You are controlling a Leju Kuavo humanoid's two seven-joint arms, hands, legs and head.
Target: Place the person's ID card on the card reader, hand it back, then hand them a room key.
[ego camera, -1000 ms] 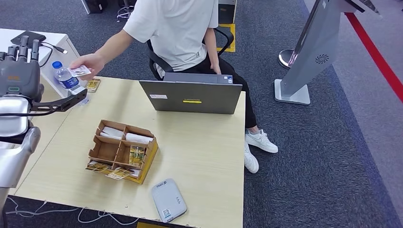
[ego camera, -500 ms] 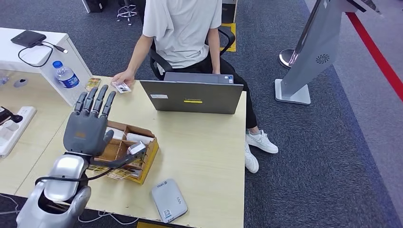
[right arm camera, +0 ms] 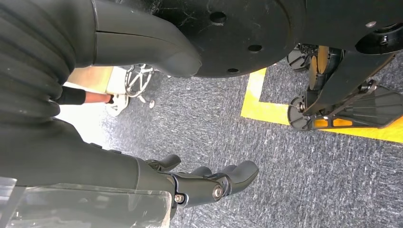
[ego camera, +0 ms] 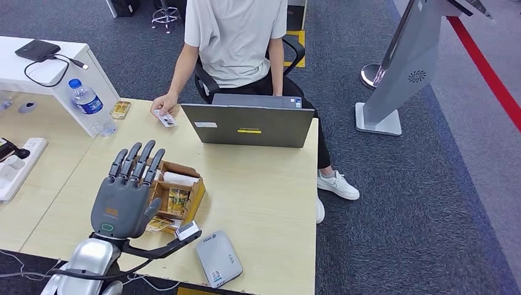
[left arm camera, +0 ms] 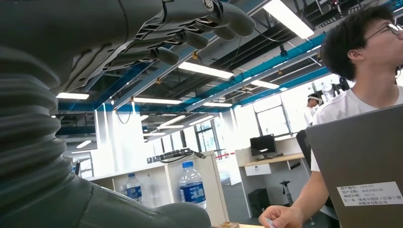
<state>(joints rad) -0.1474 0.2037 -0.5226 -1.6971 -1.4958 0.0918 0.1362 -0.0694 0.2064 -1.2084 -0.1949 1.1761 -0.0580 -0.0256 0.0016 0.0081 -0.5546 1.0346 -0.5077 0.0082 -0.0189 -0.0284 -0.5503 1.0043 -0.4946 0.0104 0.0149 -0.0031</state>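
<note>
The grey left hand (ego camera: 126,195), fingers spread and holding nothing, hovers over the brown cardboard organiser box (ego camera: 184,195). The small pale ID card (ego camera: 164,119), in the person's hand (ego camera: 164,103), lies at its one o'clock, long axis slanting. The right hand (right arm camera: 209,183) hangs unclenched.
</note>
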